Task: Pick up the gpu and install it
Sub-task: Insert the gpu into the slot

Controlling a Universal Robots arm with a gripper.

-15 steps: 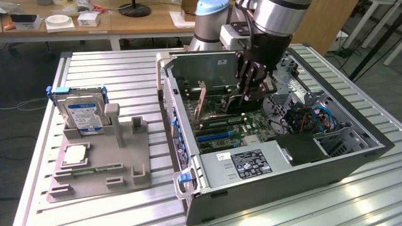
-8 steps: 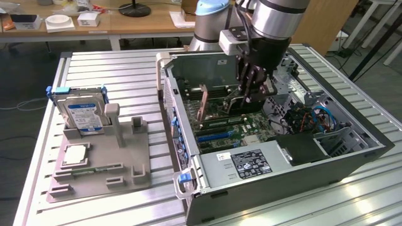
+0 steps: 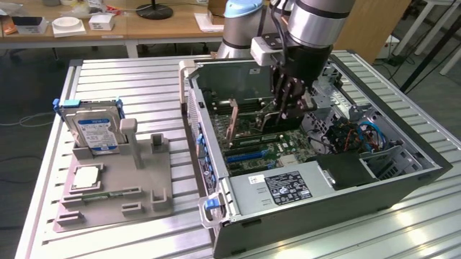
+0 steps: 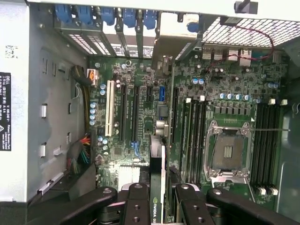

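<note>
I have the gripper [image 4: 158, 192] clenched on the gpu [image 4: 157, 159], holding it edge-on just above the motherboard [image 4: 225, 93] inside the open computer case [image 3: 403, 181].

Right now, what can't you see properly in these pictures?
- Wrist view: whether the gpu is seated in a slot; edge-on, it hides its own connector edge.
- Exterior view: what the hand grips; its fingers and the arm cover it.
- Exterior view: the power supply label; print too small to read.
- Wrist view: the case sticker; cut off by the picture edge.
</note>
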